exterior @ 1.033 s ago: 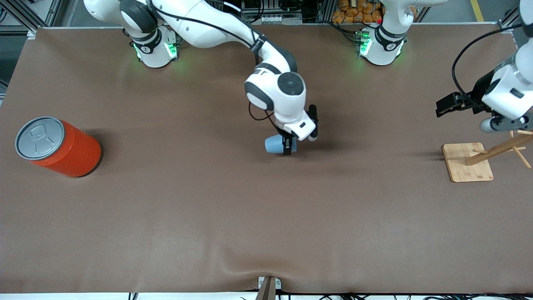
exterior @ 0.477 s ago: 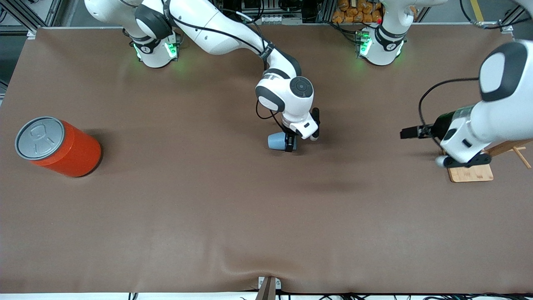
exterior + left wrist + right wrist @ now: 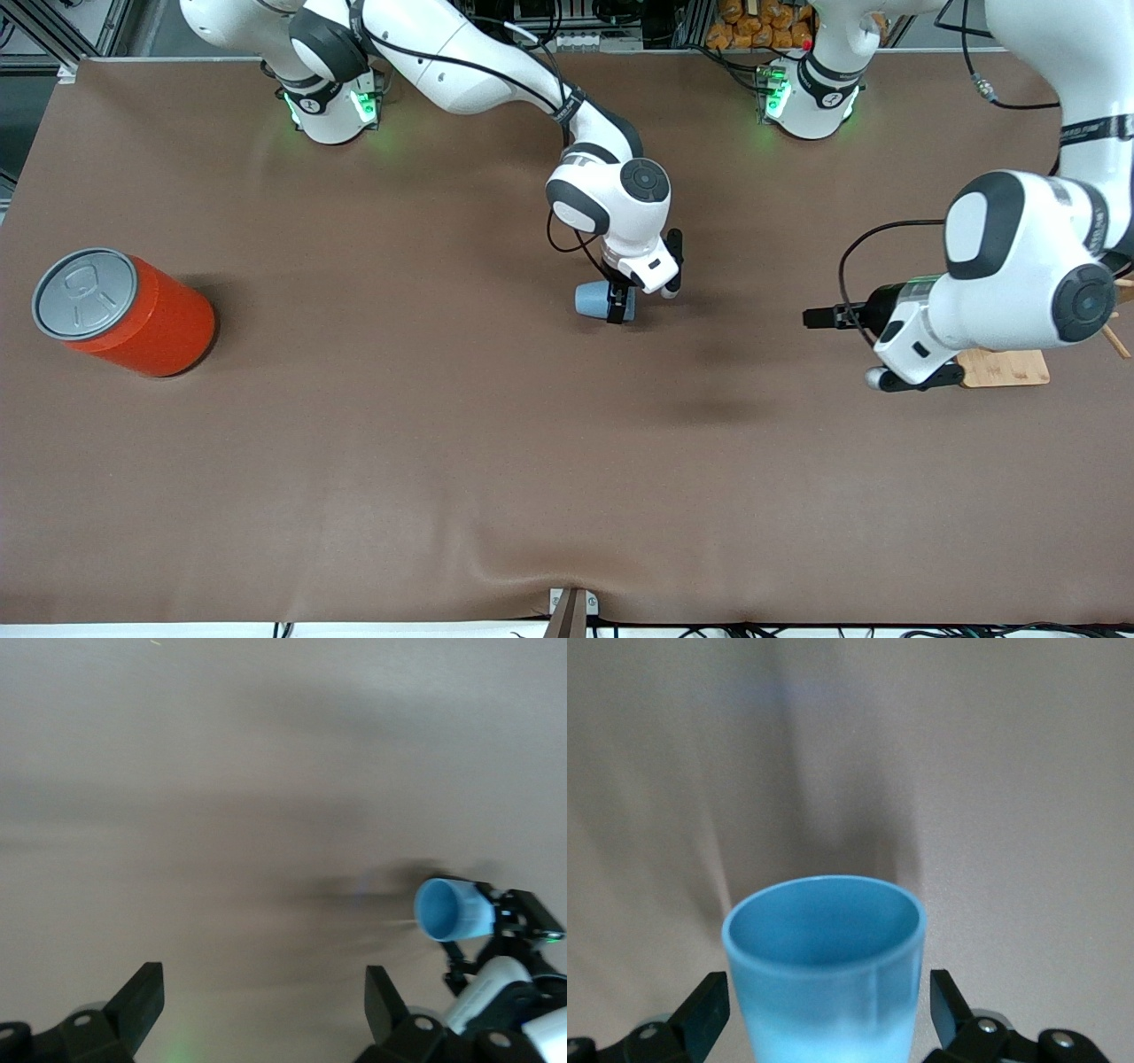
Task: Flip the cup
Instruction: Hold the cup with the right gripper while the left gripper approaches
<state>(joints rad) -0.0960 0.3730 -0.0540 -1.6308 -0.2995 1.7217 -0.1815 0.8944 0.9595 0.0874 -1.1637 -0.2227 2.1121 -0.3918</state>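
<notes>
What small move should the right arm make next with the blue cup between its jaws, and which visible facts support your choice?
Probably close the jaws, then roll the wrist to bring the cup upright. The right gripper is open around the cup, which lies sideways on the table, its open mouth facing the wrist camera. The left gripper, open, hangs over the table near the wooden stand, and seems best kept back.

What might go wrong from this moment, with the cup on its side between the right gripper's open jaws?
1. The right gripper is open around the cup, which lies sideways on the table; if its jaws grip only the tapered wall, the cup may slip out while it is turned.
2. The left gripper, jaws open, faces the cup; the two arms may collide if it comes closer.
</notes>
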